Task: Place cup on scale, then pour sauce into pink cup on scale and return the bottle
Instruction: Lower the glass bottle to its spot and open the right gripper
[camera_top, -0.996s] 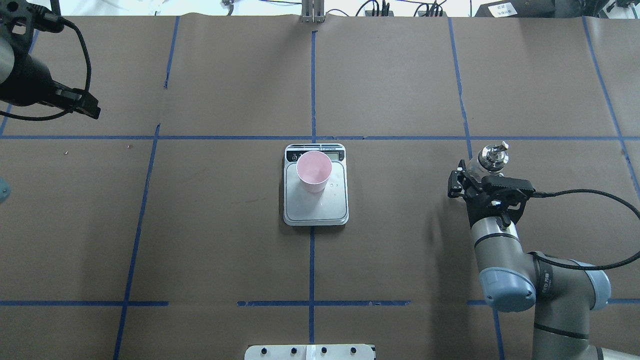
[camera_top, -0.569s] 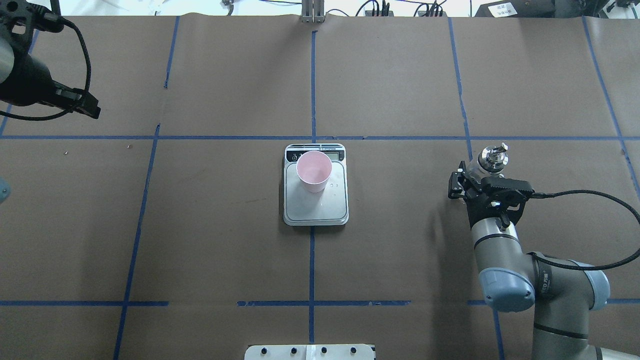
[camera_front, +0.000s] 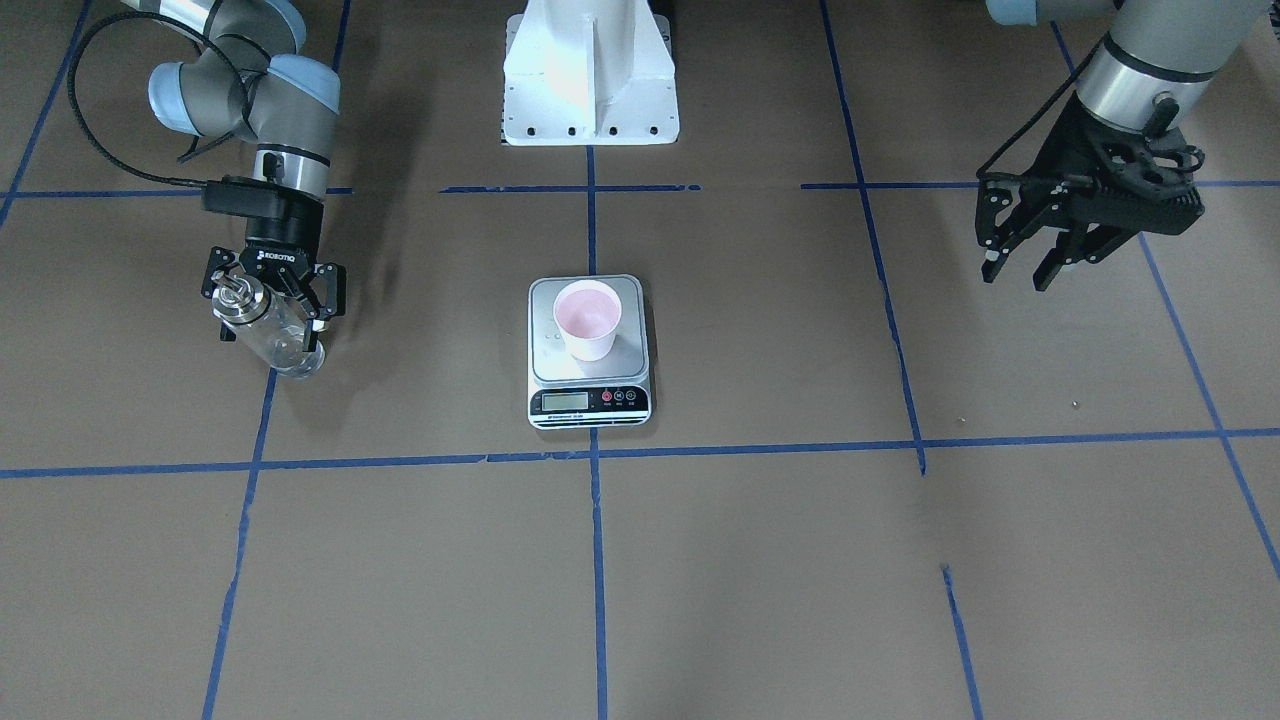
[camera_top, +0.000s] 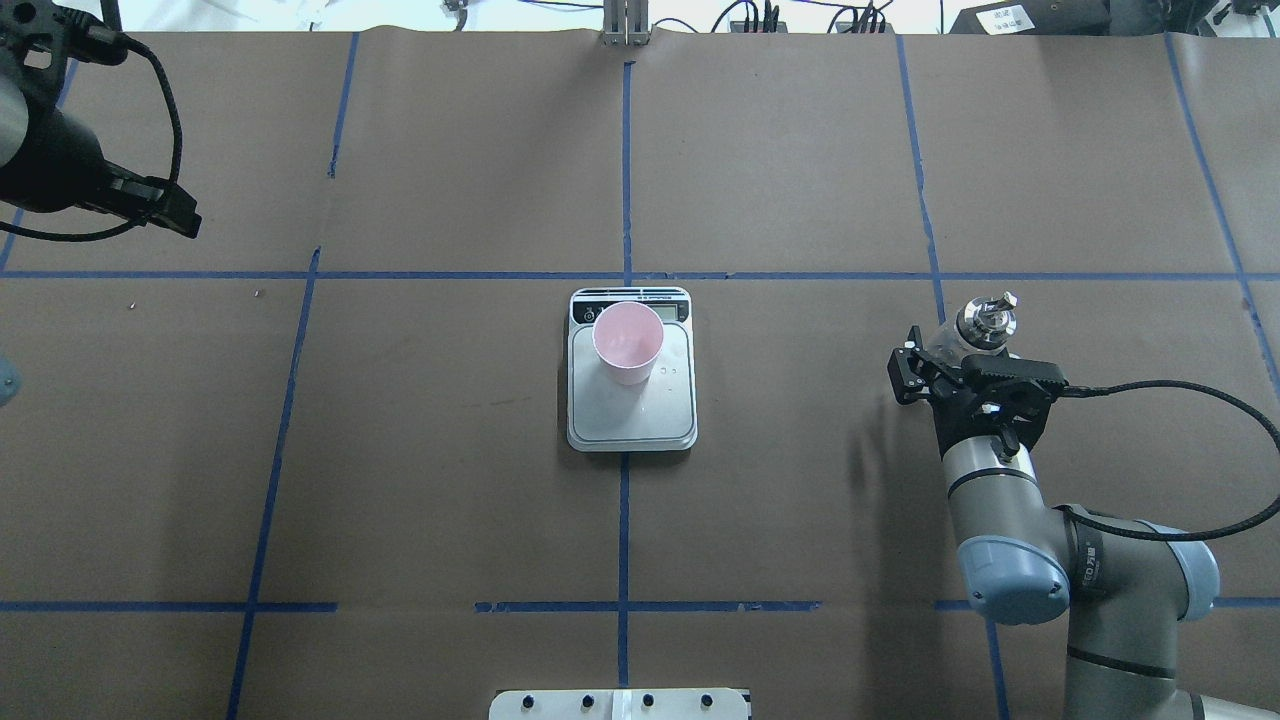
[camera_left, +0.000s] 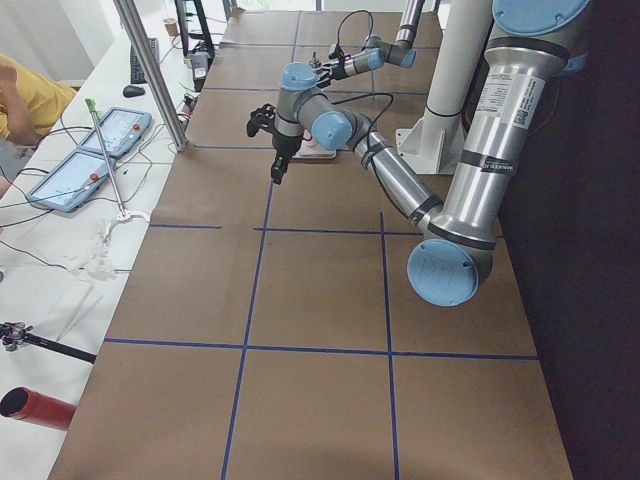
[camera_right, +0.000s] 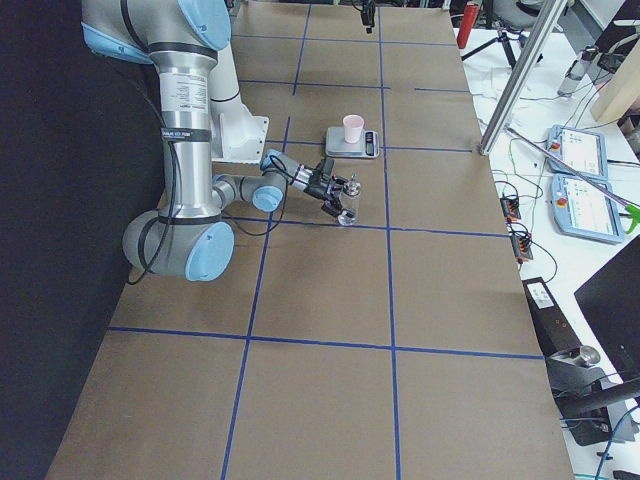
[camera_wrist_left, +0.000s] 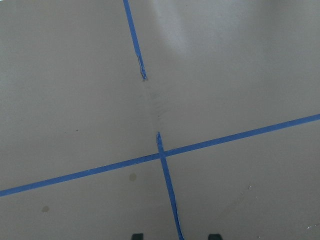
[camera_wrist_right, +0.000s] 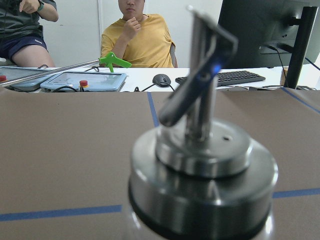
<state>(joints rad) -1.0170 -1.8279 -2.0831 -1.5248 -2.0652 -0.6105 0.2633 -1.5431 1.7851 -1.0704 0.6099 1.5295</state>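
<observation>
The pink cup (camera_front: 587, 320) stands upright on the silver scale (camera_front: 590, 400) at the table's middle; the cup (camera_top: 627, 343) sits towards the scale's display end (camera_top: 630, 415). The clear glass bottle (camera_front: 288, 352) with metal collar and spout stands on the table at the robot's right. My right gripper (camera_front: 272, 335) is around it with its fingers spread, open. The right wrist view shows the collar and spout (camera_wrist_right: 202, 150) up close. My left gripper (camera_front: 1017, 275) is open and empty, held above the table far on the robot's left.
The white robot base (camera_front: 590, 75) stands behind the scale. Blue tape lines cross the brown table cover (camera_top: 800, 500). Operators (camera_wrist_right: 137, 35) sit beyond the table's far edge with tablets and a keyboard.
My right gripper's fingers have spread a little wider around the bottle. The bottle's spout has shifted slightly. The left arm, cup and scale have not moved.
</observation>
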